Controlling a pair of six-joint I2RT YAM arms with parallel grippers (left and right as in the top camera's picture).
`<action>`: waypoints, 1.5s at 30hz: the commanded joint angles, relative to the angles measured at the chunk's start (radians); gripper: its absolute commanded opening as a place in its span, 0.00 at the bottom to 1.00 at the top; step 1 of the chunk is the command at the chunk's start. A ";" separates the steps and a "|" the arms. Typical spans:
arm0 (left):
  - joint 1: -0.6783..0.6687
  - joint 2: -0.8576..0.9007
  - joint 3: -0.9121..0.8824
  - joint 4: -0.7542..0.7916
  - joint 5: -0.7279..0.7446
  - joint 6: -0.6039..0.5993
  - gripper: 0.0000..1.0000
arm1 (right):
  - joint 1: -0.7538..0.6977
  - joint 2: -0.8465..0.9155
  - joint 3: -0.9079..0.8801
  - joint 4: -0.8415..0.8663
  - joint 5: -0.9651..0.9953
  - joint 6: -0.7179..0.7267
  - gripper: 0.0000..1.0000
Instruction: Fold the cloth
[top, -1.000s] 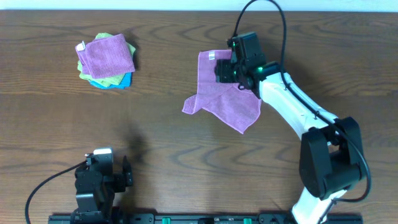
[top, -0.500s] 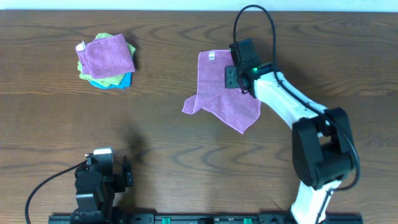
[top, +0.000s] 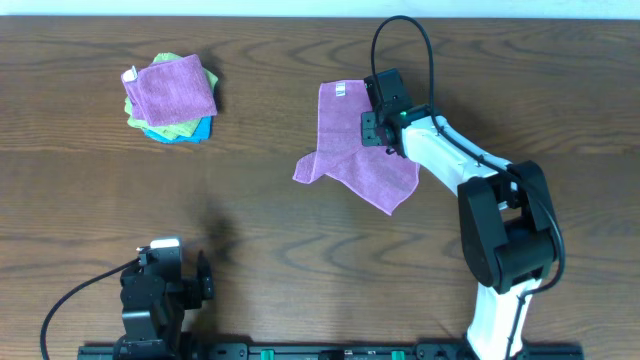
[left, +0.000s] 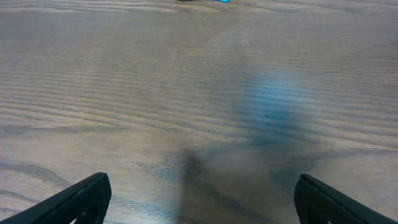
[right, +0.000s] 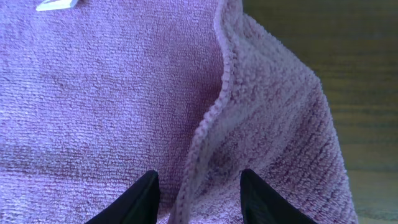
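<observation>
- Over on the right half of the worktop (top: 250, 200), the purple cloth (top: 350, 150) is lying rumpled and not squared up. One flap sticks out to the left and a corner points toward the near edge.
- It's got a white tag (top: 340, 89) showing up by its far edge.
- My right hand (top: 372, 125) is down on the cloth's right edge, toward the far end.
- From the right wrist cam, its fingers (right: 140, 196) are spread, with a raised ridge of cloth running up between them. They look like they're straddling the ridge, not squeezing it.
- My left hand (top: 165, 285) is at the near left of the worktop, well away from the cloth. Its fingers (left: 81, 196) are wide apart over bare wood.
- Far left there's a stack of folded cloths (top: 170, 97), with purple on top and green and blue peeking out underneath.
</observation>
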 joint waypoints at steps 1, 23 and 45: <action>-0.005 -0.006 -0.003 -0.001 0.001 0.006 0.95 | -0.005 0.007 0.005 0.011 0.023 -0.011 0.41; -0.005 -0.006 -0.003 -0.001 0.001 0.006 0.95 | -0.075 -0.052 0.017 0.090 0.485 -0.133 0.01; -0.005 -0.006 -0.003 -0.001 0.000 0.006 0.95 | -0.215 -0.171 0.017 -0.153 0.220 -0.012 0.80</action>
